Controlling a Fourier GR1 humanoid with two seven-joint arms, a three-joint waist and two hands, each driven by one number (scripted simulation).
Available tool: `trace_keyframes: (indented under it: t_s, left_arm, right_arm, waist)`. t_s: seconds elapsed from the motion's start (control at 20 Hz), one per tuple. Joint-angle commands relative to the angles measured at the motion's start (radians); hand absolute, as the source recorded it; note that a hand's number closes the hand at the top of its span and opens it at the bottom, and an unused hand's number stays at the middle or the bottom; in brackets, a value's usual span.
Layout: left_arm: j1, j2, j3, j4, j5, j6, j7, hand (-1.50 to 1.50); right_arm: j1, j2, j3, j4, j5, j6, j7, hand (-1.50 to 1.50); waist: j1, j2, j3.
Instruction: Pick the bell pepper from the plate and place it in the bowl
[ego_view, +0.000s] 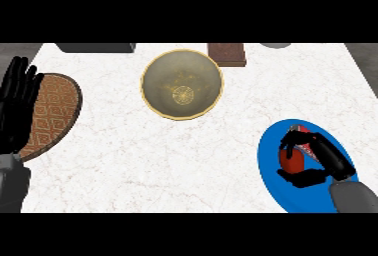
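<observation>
Right hand curls fingers and thumb round the red bell pepper on the blue plate; the bowl stands well apart. Left hand rests spread at the left edge.

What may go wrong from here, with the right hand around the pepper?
The right hand curls its fingers round only part of the bell pepper, so it might slip when lifted off the blue plate. The bowl stands away to the upper left; the pepper might strike its rim.
</observation>
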Motion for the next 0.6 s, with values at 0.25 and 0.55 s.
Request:
trace_keyframes:
  t_s: [0.25,0.55]
  left_arm:
    - [0.024,0.020,0.039,0.000,-0.010,0.027,0.004,0.00]
    - [0.056,0.033,0.053,0.000,-0.004,0.010,-0.008,0.00]
  right_arm:
    - [0.261,-0.119,-0.126,0.023,0.214,-0.186,0.506,1.50]
    - [0.380,-0.099,-0.131,-0.239,0.329,-0.251,0.768,1.50]
  waist:
    - [-0.109,0.002,-0.008]
    - [-0.089,-0.010,-0.005]
